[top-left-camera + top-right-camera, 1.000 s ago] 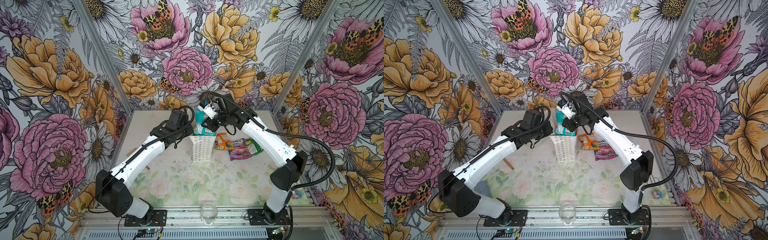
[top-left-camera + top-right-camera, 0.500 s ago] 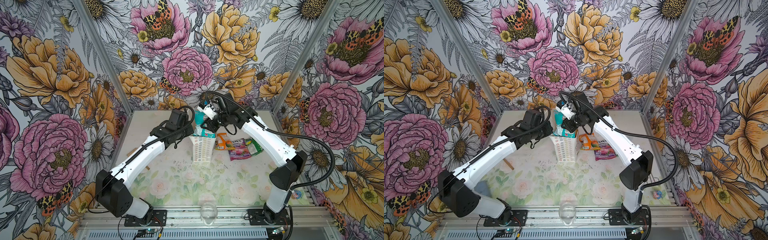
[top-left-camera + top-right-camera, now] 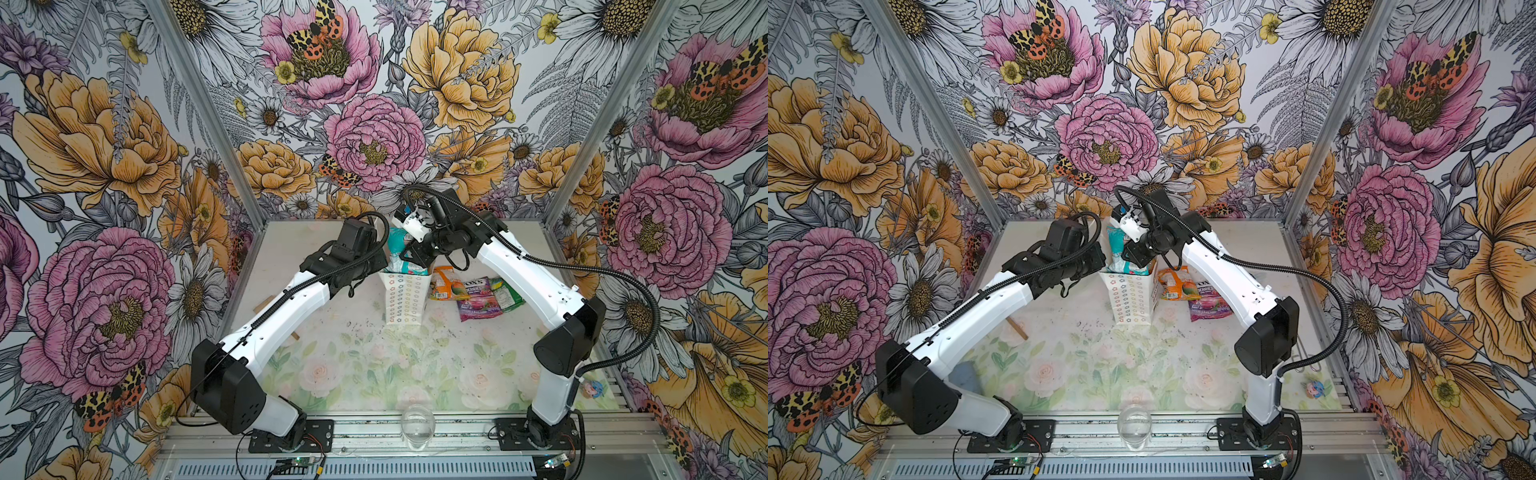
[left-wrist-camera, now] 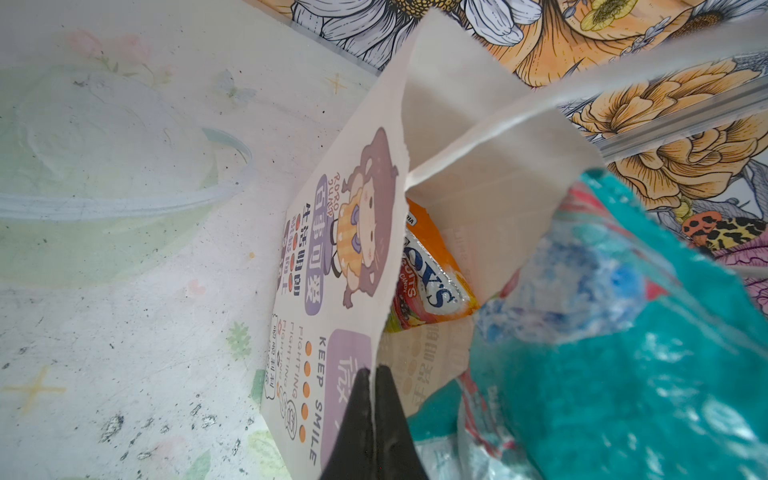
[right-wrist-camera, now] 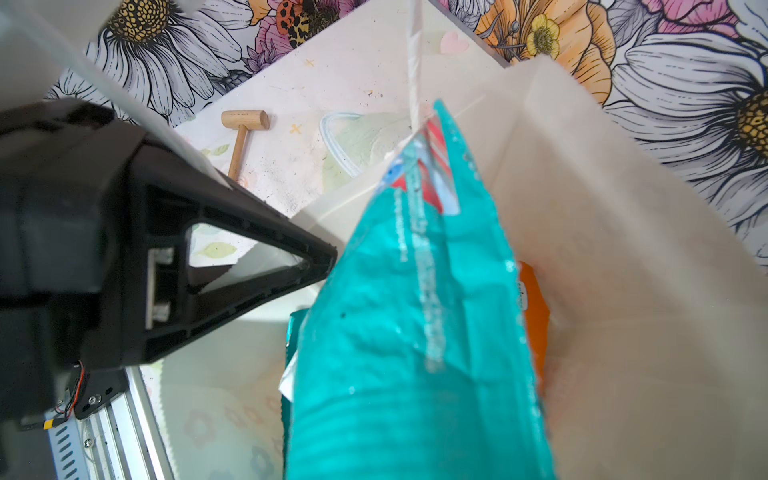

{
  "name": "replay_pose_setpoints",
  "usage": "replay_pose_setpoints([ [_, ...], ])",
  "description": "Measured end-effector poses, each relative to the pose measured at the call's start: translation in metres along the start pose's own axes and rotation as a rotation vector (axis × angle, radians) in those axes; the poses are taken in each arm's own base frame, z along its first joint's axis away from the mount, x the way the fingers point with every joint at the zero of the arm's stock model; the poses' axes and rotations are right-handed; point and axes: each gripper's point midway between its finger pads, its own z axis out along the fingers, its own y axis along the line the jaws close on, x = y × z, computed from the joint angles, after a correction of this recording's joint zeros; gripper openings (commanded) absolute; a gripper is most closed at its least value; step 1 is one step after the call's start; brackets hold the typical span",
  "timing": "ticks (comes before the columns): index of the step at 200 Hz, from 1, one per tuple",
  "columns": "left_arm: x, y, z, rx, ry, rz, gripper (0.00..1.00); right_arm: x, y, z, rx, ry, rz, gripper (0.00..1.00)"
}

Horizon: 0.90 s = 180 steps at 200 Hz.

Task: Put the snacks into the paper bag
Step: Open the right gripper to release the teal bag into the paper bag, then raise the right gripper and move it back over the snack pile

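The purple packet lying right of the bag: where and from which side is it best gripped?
Probably pinch the purple packet at its near edge, from above: it lies flat, the orange packet and green packet flank it, and that edge borders bare table.

Paper bag (image 3: 405, 297): one, upright near the middle of the bench (image 3: 374, 374).

Snack packets in view: five.
- Teal packet (image 3: 397, 249): one, at the bag mouth.
- Bagged orange packet (image 4: 432, 282): one, inside the bag.
- Loose orange packet (image 3: 445, 284), purple packet (image 3: 478, 297) and green packet (image 3: 505, 295): one each, flat on the bench between the bag and the right edge.

Wooden mallet (image 5: 245, 119): one.
Clear glass (image 3: 417, 422): one, at the front edge.
Small figurine (image 3: 590, 388): one, at the front right corner.
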Motion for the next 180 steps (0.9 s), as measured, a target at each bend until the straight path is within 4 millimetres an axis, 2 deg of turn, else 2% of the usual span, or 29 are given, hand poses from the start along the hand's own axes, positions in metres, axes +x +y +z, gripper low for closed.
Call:
replay_pose_setpoints([
  [33, 0.0000, 0.0000, 0.0000, 0.000, 0.000, 0.000, 0.00, -0.0021, -0.0004, -0.0018, 0.006, -0.005, -0.002, 0.39],
  [129, 0.0000, 0.0000, 0.0000, 0.000, 0.000, 0.000, 0.00, 0.0000, -0.0045, -0.0018, 0.029, 0.005, -0.001, 0.48],
  [144, 0.0000, 0.0000, 0.0000, 0.000, 0.000, 0.000, 0.00, 0.0002, -0.0054, -0.0019, 0.035, 0.006, -0.002, 0.53],
  [180, 0.0001, 0.0001, 0.0000, -0.001, 0.001, 0.000, 0.00, -0.0064, -0.0082, -0.0070, 0.057, -0.011, -0.011, 0.56],
])
